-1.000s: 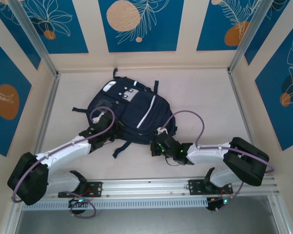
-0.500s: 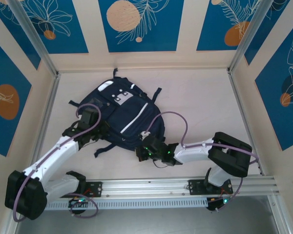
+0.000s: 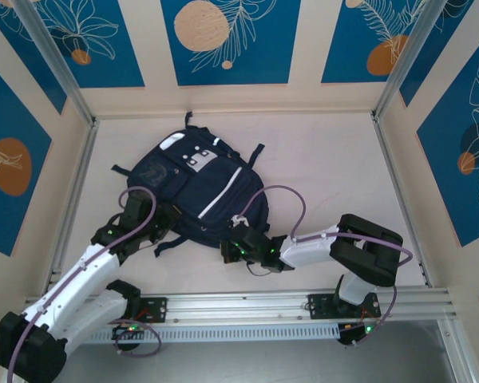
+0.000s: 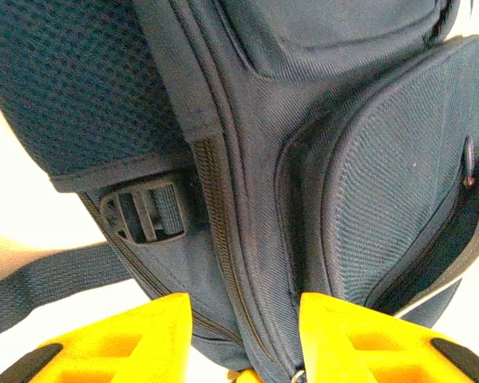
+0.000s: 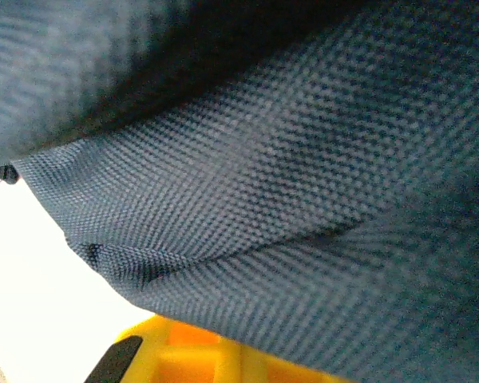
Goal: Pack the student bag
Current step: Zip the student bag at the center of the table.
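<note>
both at student bag (image 3: 199, 183): left gripper (image 4: 243, 335) parted astride zip seam (image 4: 215, 207), per wrist view; right gripper (image 3: 230, 250) clamped on bag.

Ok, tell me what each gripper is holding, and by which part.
Right gripper: shut on the student bag, pinching fabric at its near edge. Left gripper: open, fingers straddling the bag's zipped side, gripping nothing.

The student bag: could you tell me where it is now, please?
In the top external view the student bag lies on the table, left of centre, with the left gripper and right gripper at its near edge.
</note>
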Robot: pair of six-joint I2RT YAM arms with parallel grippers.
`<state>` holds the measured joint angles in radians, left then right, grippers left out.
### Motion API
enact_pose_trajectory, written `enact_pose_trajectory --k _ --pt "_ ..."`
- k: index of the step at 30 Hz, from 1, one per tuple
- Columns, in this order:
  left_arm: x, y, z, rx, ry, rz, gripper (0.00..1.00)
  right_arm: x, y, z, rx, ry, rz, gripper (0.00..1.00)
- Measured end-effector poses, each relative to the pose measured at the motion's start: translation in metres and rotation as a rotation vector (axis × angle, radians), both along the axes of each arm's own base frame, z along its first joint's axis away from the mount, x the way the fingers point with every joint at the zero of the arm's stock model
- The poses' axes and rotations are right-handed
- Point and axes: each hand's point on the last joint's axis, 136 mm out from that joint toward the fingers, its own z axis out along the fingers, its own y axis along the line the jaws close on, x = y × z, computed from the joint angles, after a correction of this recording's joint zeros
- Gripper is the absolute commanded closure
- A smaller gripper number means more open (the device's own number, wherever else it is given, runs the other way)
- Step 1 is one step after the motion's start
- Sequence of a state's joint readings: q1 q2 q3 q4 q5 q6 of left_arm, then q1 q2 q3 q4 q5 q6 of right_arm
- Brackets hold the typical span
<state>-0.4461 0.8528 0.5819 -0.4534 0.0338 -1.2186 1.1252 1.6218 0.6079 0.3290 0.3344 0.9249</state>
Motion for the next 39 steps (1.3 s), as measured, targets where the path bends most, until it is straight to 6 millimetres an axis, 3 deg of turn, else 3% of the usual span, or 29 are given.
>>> enact_pose_trajectory --k 6,12,21,28,39 --pt "-0.006 -0.025 -0.008 0.005 0.034 -0.065 0.62 0.0 0.0 0.0 0.001 0.0 -0.004 1.0" --pt "-0.001 -0.045 0.003 0.005 0.002 -0.109 0.64 0.0 0.0 0.0 0.0 -0.001 -0.005 1.0" --pt "0.012 -0.051 0.02 0.006 -0.041 -0.094 0.64 0.0 0.0 0.0 0.001 -0.001 -0.008 1.0" --pt "0.017 -0.054 0.003 0.039 0.008 -0.095 0.66 0.001 0.0 0.0 -0.001 -0.005 -0.012 1.0" --pt "0.016 -0.051 0.006 0.038 0.001 -0.075 0.66 0.001 -0.001 0.0 -0.002 -0.007 -0.013 1.0"
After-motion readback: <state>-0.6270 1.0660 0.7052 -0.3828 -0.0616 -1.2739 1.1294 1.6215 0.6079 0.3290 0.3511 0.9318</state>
